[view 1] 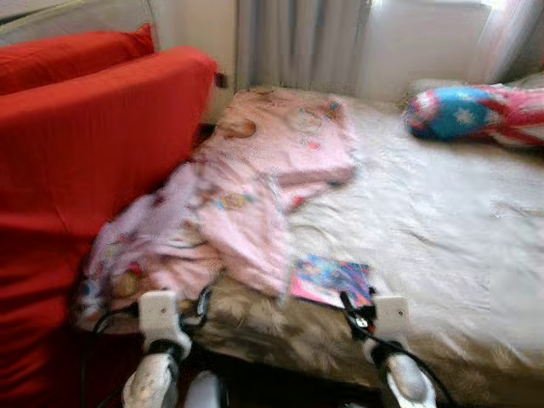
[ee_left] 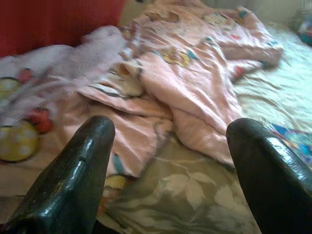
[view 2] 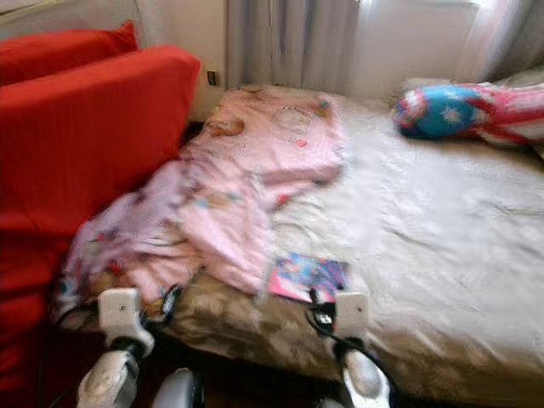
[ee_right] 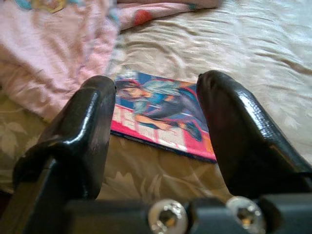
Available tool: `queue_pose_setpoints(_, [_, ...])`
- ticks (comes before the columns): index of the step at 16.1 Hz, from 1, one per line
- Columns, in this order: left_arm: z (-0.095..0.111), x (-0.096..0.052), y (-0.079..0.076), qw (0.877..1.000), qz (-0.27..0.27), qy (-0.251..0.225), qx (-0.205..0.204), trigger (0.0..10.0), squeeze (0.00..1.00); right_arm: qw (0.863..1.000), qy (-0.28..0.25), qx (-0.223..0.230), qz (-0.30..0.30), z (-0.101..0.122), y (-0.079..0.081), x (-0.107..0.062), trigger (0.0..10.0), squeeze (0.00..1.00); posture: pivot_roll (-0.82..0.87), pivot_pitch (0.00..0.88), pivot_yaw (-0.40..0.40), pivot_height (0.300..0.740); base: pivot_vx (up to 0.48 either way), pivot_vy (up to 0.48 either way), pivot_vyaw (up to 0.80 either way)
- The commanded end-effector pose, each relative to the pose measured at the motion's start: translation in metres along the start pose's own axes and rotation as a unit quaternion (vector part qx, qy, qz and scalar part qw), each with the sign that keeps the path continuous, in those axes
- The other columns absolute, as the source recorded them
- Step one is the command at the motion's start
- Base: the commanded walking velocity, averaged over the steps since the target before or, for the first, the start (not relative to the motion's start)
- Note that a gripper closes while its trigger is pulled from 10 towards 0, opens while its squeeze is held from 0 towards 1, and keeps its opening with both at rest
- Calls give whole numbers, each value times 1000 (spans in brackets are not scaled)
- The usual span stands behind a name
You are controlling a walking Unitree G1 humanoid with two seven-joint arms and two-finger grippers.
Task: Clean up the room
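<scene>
A crumpled pink printed blanket (view 1: pixel 255 187) lies across the left part of the bed (view 1: pixel 442 246), hanging over its near left corner. A thin colourful book (view 1: pixel 330 280) lies flat near the bed's front edge, just right of the blanket. My right gripper (ee_right: pixel 158 85) is open, low at the front edge, with the book (ee_right: pixel 161 117) lying on the sheet just beyond its fingers. My left gripper (ee_left: pixel 170 131) is open too, pointed at the blanket's (ee_left: pixel 195 83) folds at the bed's near left corner. Neither gripper holds anything.
A red sofa (view 1: pixel 85 144) with a red cushion stands tight against the bed's left side. A blue, red and white star-patterned pillow (view 1: pixel 476 110) lies at the bed's far right. Grey curtains (view 1: pixel 297 42) hang behind the bed. The head views are blurred.
</scene>
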State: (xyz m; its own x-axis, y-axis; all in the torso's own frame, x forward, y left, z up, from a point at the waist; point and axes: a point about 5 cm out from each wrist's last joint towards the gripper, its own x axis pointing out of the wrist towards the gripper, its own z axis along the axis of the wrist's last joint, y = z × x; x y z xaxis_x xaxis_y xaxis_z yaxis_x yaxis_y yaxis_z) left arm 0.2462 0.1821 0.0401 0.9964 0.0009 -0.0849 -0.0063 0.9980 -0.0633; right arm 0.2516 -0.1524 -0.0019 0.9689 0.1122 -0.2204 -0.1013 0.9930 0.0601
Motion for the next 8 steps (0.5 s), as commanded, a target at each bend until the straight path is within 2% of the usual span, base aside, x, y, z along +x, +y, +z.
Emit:
queue_pose_setpoints(1, [1,-1,2,1000,1,-1,3,10000,0,1000,-14,-1,7,7,4,4,10000,0,46,0,-61,626,262,0,463])
queue_pose_setpoints(8, [1,-2,2,1000,1,-1,3,10000,0,1000,-12,-1,-1,7,3,4,10000,0,47,0,-61,626,274,0,0])
